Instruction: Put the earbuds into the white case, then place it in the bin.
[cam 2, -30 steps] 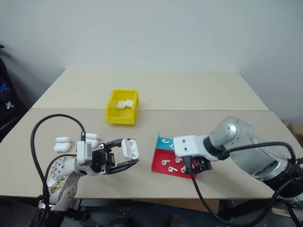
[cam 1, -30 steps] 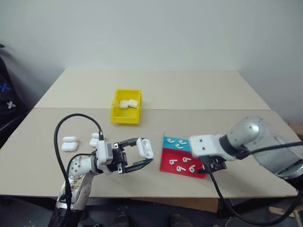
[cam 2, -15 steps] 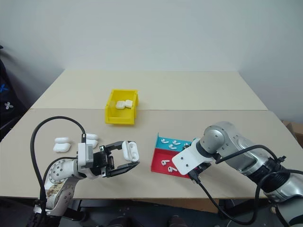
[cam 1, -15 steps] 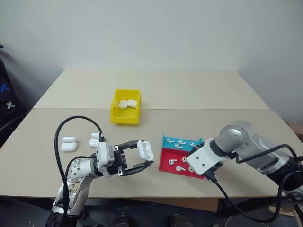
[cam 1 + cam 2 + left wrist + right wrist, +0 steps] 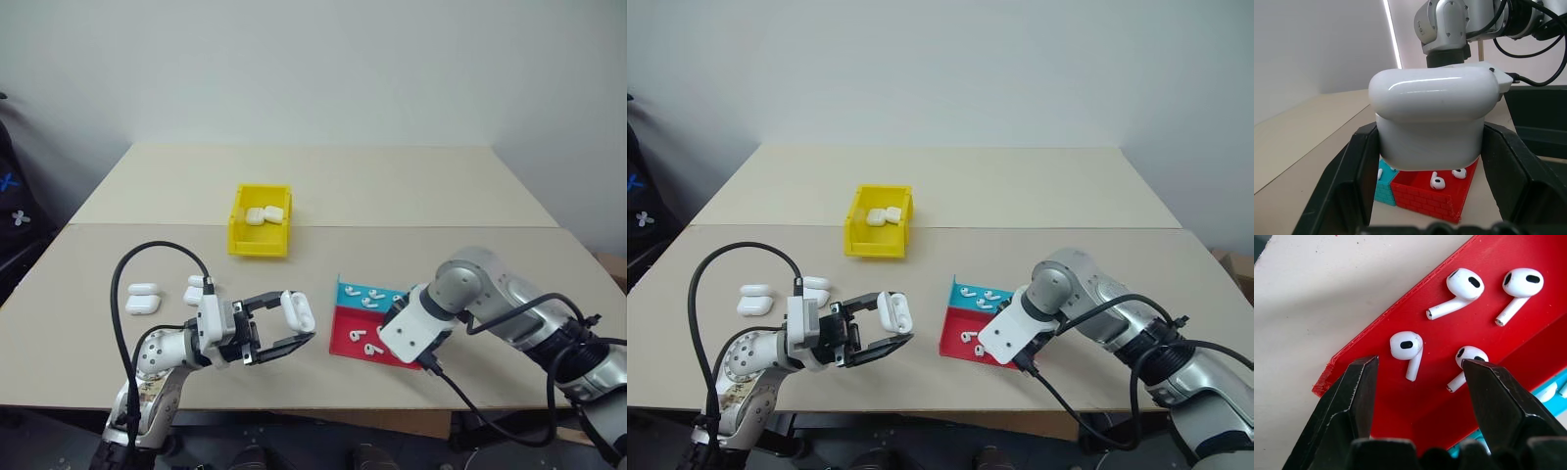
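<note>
The table holds 5 white cases [image 5: 298, 309], 1 yellow bin [image 5: 261, 238], 1 tray [image 5: 345, 338] and 8 earbuds [image 5: 1407, 349].

Silver arms, looping black cables

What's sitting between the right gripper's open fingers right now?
One earbud lies on the red tray floor between the right gripper's open fingers, in the right wrist view. A second earbud sits by one fingertip.
</note>
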Action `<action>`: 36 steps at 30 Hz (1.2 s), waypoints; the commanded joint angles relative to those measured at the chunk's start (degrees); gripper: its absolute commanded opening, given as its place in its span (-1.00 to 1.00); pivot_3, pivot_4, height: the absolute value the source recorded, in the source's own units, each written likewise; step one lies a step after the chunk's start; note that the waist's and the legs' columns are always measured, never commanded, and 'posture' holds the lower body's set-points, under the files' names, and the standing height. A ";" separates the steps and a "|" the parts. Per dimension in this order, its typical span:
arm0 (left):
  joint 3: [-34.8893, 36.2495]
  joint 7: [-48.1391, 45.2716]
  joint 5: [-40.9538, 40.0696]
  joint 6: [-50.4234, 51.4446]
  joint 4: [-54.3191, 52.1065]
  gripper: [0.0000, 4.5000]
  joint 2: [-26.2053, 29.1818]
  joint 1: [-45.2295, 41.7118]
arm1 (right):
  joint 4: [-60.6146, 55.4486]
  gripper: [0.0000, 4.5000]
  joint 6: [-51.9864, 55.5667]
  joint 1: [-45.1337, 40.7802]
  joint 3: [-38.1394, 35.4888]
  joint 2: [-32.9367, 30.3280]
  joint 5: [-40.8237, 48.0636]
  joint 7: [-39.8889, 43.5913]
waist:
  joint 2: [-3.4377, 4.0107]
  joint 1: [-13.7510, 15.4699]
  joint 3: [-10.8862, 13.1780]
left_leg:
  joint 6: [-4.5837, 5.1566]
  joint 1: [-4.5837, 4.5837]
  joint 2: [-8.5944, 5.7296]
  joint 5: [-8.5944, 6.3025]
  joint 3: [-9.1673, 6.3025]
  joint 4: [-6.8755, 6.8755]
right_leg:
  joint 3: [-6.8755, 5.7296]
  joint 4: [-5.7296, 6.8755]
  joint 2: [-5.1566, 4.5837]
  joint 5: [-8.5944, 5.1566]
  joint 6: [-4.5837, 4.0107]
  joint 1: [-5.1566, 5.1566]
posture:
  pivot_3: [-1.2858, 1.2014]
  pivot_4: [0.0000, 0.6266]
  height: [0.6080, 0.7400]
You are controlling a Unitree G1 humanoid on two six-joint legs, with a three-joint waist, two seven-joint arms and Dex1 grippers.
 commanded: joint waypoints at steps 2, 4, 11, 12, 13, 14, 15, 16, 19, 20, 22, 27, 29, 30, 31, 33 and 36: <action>-0.04 0.41 -0.49 0.02 -2.70 0.24 0.74 0.30 | -0.66 0.44 -1.43 -1.26 -0.37 0.18 -0.51 2.89 | 0.00 -0.01 0.00 | 0.00 0.00 0.00 0.00 0.00 0.00 | 0.00 0.00 0.00 -0.01 -0.02 0.00 | 0.03 -0.52 1.00; -0.05 0.52 -0.46 0.18 -2.75 0.24 0.91 0.29 | -0.69 0.44 -1.69 -1.09 -0.35 0.16 -0.74 2.96 | 0.00 0.00 0.00 | 0.00 0.00 0.00 0.00 0.00 0.00 | 0.00 0.00 0.00 -0.04 -0.05 0.00 | 0.03 -0.52 1.00; -0.22 0.79 -0.21 -0.04 -2.48 0.24 1.22 0.29 | -0.98 0.44 -2.82 -0.77 -0.48 0.30 -1.05 2.70 | 0.00 0.01 0.00 | 0.00 0.00 0.00 0.00 0.01 0.00 | 0.00 0.00 0.00 -0.06 -0.08 0.00 | 0.03 -0.52 1.00; -0.26 0.87 -0.12 -0.04 -2.43 0.24 1.25 0.26 | -1.17 0.44 -2.68 -0.72 -0.52 0.35 -0.93 2.83 | 0.00 0.01 0.00 | 0.00 0.00 0.00 0.00 0.00 0.00 | 0.00 0.00 0.00 -0.06 -0.08 0.00 | 0.03 -0.52 1.00; -0.29 0.92 -0.05 0.00 -2.38 0.24 1.29 0.22 | -1.38 0.44 -2.51 -0.65 -0.55 0.37 -0.82 3.02 | 0.00 0.00 0.00 | 0.00 0.00 0.00 0.00 0.00 0.00 | 0.00 0.00 0.00 -0.06 -0.08 0.00 | 0.03 -0.52 1.00; -0.32 0.95 -0.01 0.02 -2.37 0.24 1.31 0.21 | -1.67 0.36 -2.43 -0.55 -0.57 0.32 -0.71 3.25 | 0.00 0.00 0.00 | 0.00 0.00 0.00 0.00 0.00 0.00 | 0.00 0.00 0.00 -0.06 -0.07 0.00 | 0.03 -0.52 1.00; -0.36 1.01 0.07 0.15 -2.41 0.24 1.41 0.21 | -1.88 0.27 -2.47 -0.45 -0.61 0.31 -0.65 3.31 | 0.00 0.00 0.00 | 0.00 0.00 0.00 0.00 0.00 0.00 | 0.00 0.00 0.00 -0.06 -0.07 0.00 | 0.03 -0.52 1.00; -0.38 1.03 0.09 0.31 -2.54 0.24 1.55 0.27 | -2.12 0.18 -2.39 -0.32 -0.66 0.37 -0.72 3.16 | 0.00 0.00 0.00 | 0.00 0.00 0.00 0.00 0.00 0.00 | 0.00 0.00 0.00 -0.06 -0.07 0.00 | 0.03 -0.52 1.00; -0.45 1.08 0.14 0.39 -2.59 0.24 1.79 0.26 | -2.63 0.18 -2.29 -0.20 -0.62 0.31 -1.09 3.07 | 0.00 0.00 0.00 | 0.00 0.00 0.00 0.00 0.01 -0.01 | 0.00 0.00 0.00 -0.07 -0.08 -0.01 | 0.03 -0.52 1.00; -0.48 1.14 0.18 0.39 -2.50 0.24 1.79 0.17 | -2.83 0.18 -2.56 -0.21 -0.54 0.06 -1.26 3.27 | 0.00 0.00 0.00 | 0.00 0.00 0.00 0.00 0.01 -0.01 | 0.00 0.00 0.00 -0.07 -0.08 -0.01 | 0.03 -0.52 1.00; -0.48 1.23 0.20 0.45 -2.57 0.24 1.87 0.23 | -3.48 0.18 -2.96 -0.15 -0.57 -0.35 -1.13 3.65 | 0.00 0.01 0.00 | 0.00 0.00 0.00 0.00 0.00 -0.01 | 0.00 0.00 0.00 -0.09 -0.08 -0.01 | 0.03 -0.52 1.00; -0.60 1.40 0.46 0.19 -2.19 0.24 1.70 -0.02 | -5.51 0.18 -2.68 -0.06 -0.25 -0.90 -0.39 4.09 | 0.00 0.01 0.00 | 0.00 0.00 0.00 0.00 0.01 -0.01 | 0.00 0.00 0.00 -0.09 -0.09 -0.01 | 0.03 -0.52 1.00; -0.68 1.53 0.53 0.16 -2.17 0.24 1.64 -0.07 | -5.99 0.18 -2.57 -0.21 0.48 -1.51 0.44 4.10 | 0.00 0.01 0.00 | 0.00 0.00 0.00 0.00 0.00 -0.01 | 0.00 -0.01 0.00 -0.10 -0.08 -0.01 | 0.03 -0.52 1.00; -0.72 1.59 0.56 0.12 -2.22 0.24 1.62 -0.04 | -6.06 0.18 -2.59 -0.13 0.62 -1.58 0.44 4.10 | 0.00 0.01 0.00 | -0.01 0.00 0.00 0.00 0.01 -0.01 | 0.00 0.00 0.00 -0.10 -0.09 -0.01 | 0.03 -0.52 1.00; -0.77 1.64 0.59 0.08 -2.24 0.24 1.60 -0.01 | -6.01 0.18 -2.73 -0.07 0.71 -1.58 0.32 4.10 | 0.00 0.01 0.00 | -0.01 0.00 0.00 0.00 0.01 0.00 | 0.00 -0.01 0.00 -0.10 -0.09 -0.01 | 0.03 -0.52 1.00; -0.86 1.74 0.68 -0.03 -2.22 0.24 1.53 0.02 | -5.43 0.18 -3.03 -0.06 0.81 -1.30 -0.55 4.07 | 0.00 -0.02 0.00 | 0.00 0.00 0.00 0.00 0.00 -0.01 | 0.00 -0.01 0.00 -0.10 -0.09 -0.01 | 0.03 -0.52 1.00; -0.95 1.90 0.77 -0.22 -2.31 0.24 1.52 0.29 | -5.01 0.18 -3.35 -0.17 1.20 -1.17 -0.81 4.05 | 0.00 -0.02 0.00 | 0.00 0.00 0.01 0.00 0.00 -0.01 | 0.00 0.00 0.00 -0.10 -0.09 -0.01 | 0.03 -0.52 1.00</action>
